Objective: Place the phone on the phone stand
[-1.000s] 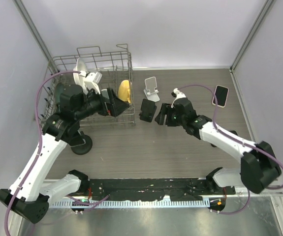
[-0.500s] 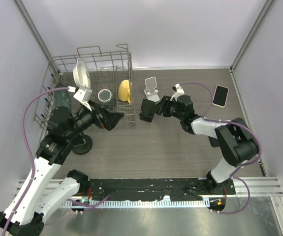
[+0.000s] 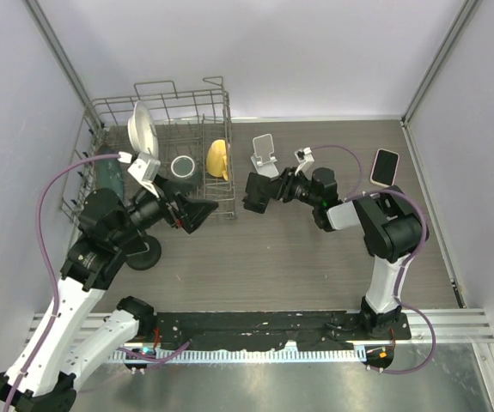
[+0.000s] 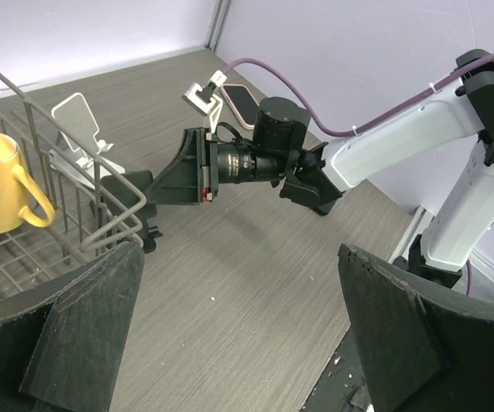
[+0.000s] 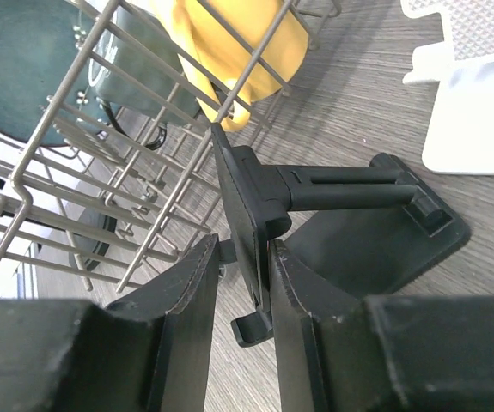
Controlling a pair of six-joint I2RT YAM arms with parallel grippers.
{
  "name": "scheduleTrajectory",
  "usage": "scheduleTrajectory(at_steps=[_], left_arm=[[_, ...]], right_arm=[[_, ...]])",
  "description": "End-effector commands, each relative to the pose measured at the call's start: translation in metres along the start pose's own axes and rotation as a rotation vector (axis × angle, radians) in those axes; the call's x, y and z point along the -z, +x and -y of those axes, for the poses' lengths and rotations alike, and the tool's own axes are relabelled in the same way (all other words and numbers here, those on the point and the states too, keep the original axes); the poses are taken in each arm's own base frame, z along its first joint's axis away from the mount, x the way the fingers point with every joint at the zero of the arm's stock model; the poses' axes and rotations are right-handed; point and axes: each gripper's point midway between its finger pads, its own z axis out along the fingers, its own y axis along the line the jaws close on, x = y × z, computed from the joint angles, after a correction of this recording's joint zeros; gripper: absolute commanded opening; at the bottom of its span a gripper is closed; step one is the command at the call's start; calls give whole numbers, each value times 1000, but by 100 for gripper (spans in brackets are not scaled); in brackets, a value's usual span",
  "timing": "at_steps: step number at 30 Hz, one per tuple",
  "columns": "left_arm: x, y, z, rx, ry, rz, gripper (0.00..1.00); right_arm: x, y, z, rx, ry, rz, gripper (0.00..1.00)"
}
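Closing around the upright back plate of the black plastic phone stand (image 5: pixel 350 184), the right end effector (image 5: pixel 243 257) has a finger on each side of it, just beside the grey wire dish rack (image 3: pixel 204 129). Meanwhile the left end effector (image 4: pixel 238 257) is spread wide with nothing in it, hovering at the rack's front. The dark phone with the pale rim (image 3: pixel 385 166) lies flat on the wood-grain worktop (image 3: pixel 272 266) way over at the far right, well apart from the black stand and the white plastic phone stand (image 3: pixel 265 153).

you see the white stand (image 5: pixel 478 103) cut off by the right wrist view's edge; rack wires (image 5: pixel 64 90) cover part of the yellow mug (image 5: pixel 268 43).
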Motion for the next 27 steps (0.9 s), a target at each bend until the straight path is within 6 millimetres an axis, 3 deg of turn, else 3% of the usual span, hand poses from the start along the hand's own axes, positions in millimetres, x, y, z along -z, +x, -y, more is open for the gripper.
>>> scheduleTrajectory(at_steps=[1, 4, 10, 14, 15, 16, 18, 19, 21, 22, 25, 26, 27], left_arm=[[-3, -11, 7, -22, 38, 21, 100], [-4, -12, 9, -14, 37, 1, 100], [-3, -22, 14, -32, 48, -4, 100], [-3, -19, 8, -55, 26, -2, 100], [-2, -19, 8, -62, 27, 4, 100], [-3, -13, 5, -67, 24, -5, 100], [-1, -12, 5, -78, 25, 9, 100], [-2, -5, 2, -77, 22, -2, 100], [0, -4, 4, -93, 36, 8, 100], [0, 2, 2, -89, 36, -2, 100], [2, 3, 1, -102, 27, 4, 100], [3, 2, 0, -110, 21, 13, 100], [5, 1, -1, -113, 10, 19, 100]], right_arm=[[-3, -32, -31, 73, -183, 96, 34], [-3, -32, -26, 54, -211, 99, 32], [8, -38, -21, 60, -211, 141, 3], [30, -40, -24, 78, -174, 161, 1], [36, -30, -22, 78, -158, 139, 1], [44, -34, -31, 93, -156, 141, 1], [59, -15, -28, 94, -112, 96, 1], [68, -21, -39, 119, -117, 111, 1], [82, 2, -39, 116, -82, 50, 1], [91, -4, -53, 141, -99, 65, 1], [102, 33, -70, 173, -105, -41, 1], [106, 35, -82, 205, -126, -50, 1], [105, 57, -101, 215, -170, -122, 1]])
